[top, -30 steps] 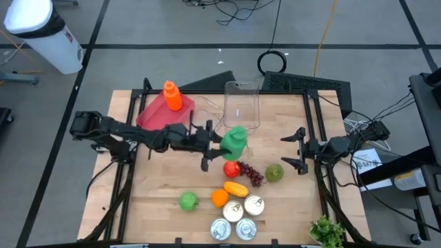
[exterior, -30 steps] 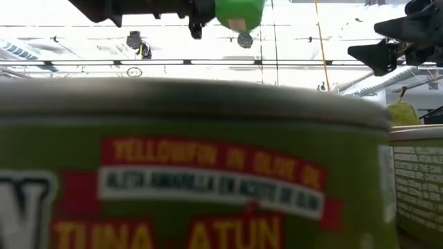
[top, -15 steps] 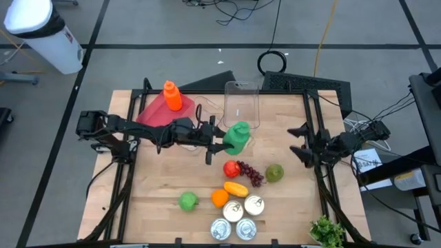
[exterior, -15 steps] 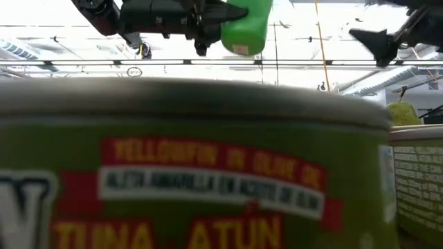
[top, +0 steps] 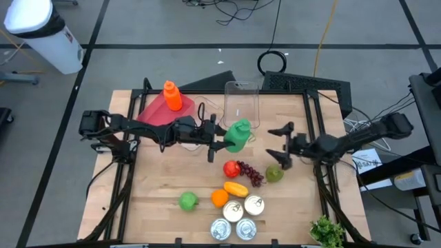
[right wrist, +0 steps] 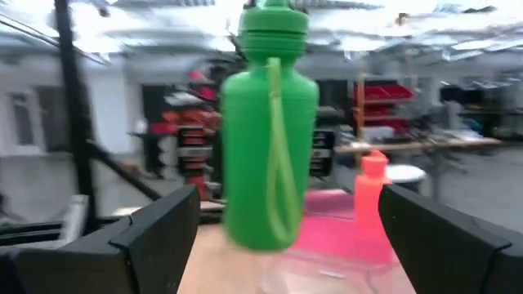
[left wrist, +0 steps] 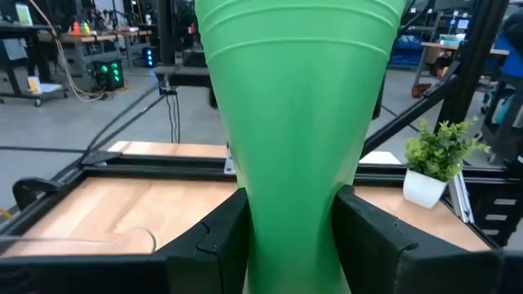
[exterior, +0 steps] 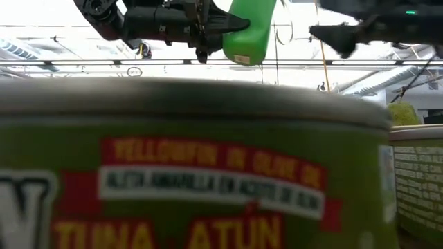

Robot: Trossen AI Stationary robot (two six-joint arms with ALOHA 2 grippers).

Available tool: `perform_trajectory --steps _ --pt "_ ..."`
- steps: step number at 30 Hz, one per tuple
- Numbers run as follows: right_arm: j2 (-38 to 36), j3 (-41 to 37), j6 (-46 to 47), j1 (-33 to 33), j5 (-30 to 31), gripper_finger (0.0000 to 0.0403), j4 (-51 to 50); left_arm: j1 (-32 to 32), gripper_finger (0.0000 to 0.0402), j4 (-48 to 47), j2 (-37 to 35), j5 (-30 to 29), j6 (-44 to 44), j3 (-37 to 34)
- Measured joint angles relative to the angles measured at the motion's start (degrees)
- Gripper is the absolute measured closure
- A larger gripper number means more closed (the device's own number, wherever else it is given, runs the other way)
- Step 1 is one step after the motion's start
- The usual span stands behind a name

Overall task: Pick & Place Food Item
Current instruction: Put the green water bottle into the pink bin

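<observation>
Left tool point(top: 219, 138) clamped on green bottle point(top: 238, 135), right tool point(top: 282, 145) wide open

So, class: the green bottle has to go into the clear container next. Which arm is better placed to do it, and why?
Probably the left. The left gripper is shut on the green bottle, held above the table right beside the clear container. The right gripper is open and empty, over by the pear.

Grey floor point(top: 172, 27) with dark lines (white bin point(top: 43, 34) nearby).
</observation>
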Motion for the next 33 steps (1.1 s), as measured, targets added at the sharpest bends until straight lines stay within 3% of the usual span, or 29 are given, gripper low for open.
perform_trajectory --steps 4,11,17,20,26,30,33 --pt "10.95 8.34 4.4 -4.29 -2.78 0.0046 -0.58 -0.3 0.0241 -0.08 0.08 -0.02 -0.5 0.0" --pt "25.05 20.63 6.17 -9.08 -18.8 0.0046 1.38 -0.92 0.0243 -0.23 0.08 0.09 -0.03 0.0" --pt "31.84 25.37 6.04 -9.15 -16.17 0.0057 2.33 -1.21 0.0238 -0.98 0.06 -0.21 0.05 0.0" --pt "32.26 25.35 6.09 -9.08 -13.18 0.0102 0.75 -1.29 0.0237 -2.0 -0.54 -0.64 0.07 0.0" --pt "28.72 25.28 7.08 -8.87 -13.46 0.0248 -6.74 -1.2 0.0235 -12.32 -5.55 -2.23 0.01 0.04" --pt "25.63 25.41 5.94 -8.56 -13.49 0.0263 -13.94 -1.2 0.0229 -20.3 -10.73 -3.25 -0.05 -0.02" --pt "25.02 25.35 6.44 -8.56 -14.44 0.0282 -18.97 -1.45 0.0228 -20.53 -14.24 -3.25 -2.0 -0.02"
